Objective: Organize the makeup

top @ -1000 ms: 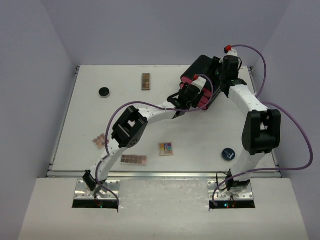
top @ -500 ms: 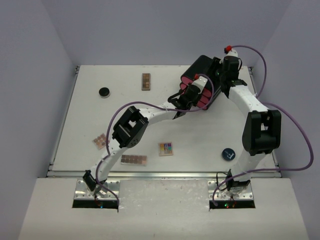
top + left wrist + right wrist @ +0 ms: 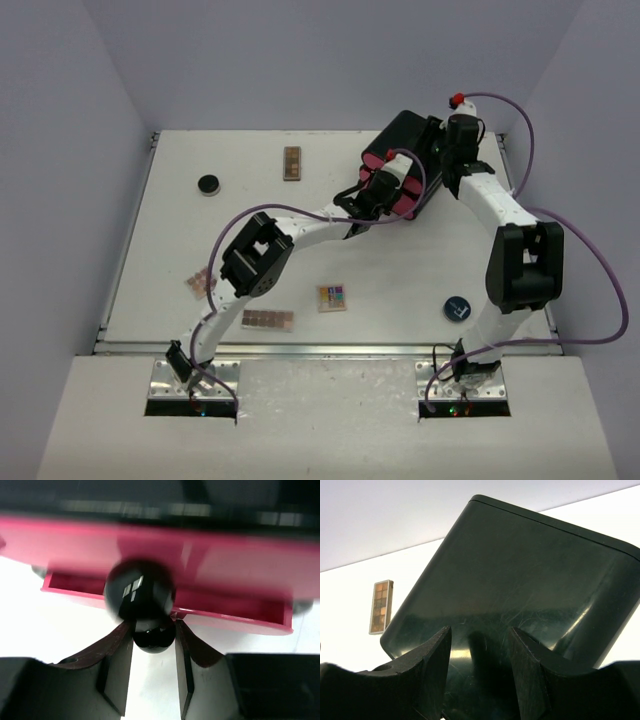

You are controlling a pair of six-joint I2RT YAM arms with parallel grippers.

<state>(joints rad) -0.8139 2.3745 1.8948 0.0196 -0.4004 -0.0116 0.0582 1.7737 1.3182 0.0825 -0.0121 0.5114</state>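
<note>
Makeup lies scattered over the table [image 3: 400,272]: a round black compact [image 3: 208,184], a brown palette [image 3: 292,162], and a multicoloured palette [image 3: 332,297] well apart from the black box [image 3: 520,570]. My left gripper [image 3: 153,628] is pinched narrow on a pink drawer's [image 3: 235,617] black knob [image 3: 152,637]. The right gripper [image 3: 480,630] has its fingers apart over the box top, holding nothing. I judge this the drawer-opening step. Next I need a straight, gentle pull while the box is kept from sliding.

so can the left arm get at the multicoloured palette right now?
Probably not yet: the left tool holds the drawer knob. The multicoloured palette itself lies uncovered near that arm's elbow, so likely yes once it lets go.
</note>
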